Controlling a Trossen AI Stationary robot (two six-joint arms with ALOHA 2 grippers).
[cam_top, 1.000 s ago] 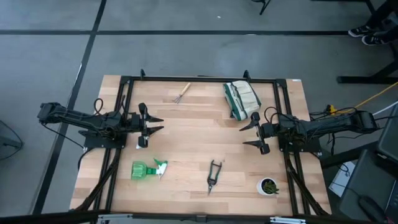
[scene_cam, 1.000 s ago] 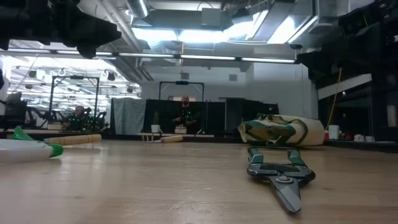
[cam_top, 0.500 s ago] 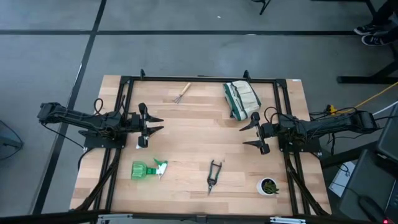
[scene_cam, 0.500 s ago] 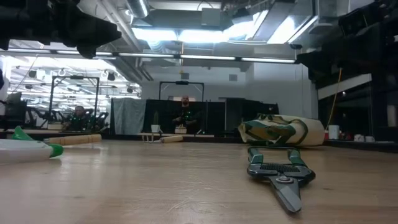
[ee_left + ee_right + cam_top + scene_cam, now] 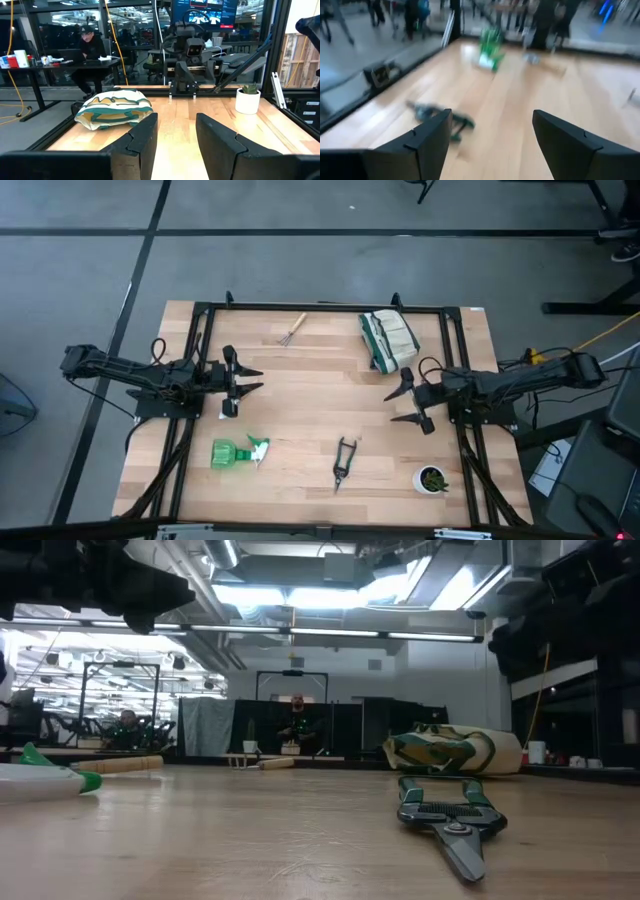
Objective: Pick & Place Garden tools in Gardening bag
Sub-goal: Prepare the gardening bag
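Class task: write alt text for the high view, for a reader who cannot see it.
Overhead view of a wooden table with two dark robot arms: the left gripper and right gripper both open and empty. Between them lie pruning shears, a green spray bottle, a hand rake, a canvas gardening bag and a small potted plant.

cream bag (image 5: 388, 336) with green trim, green spray bottle (image 5: 238, 451), black shears (image 5: 344, 461), white pot (image 5: 431, 479)
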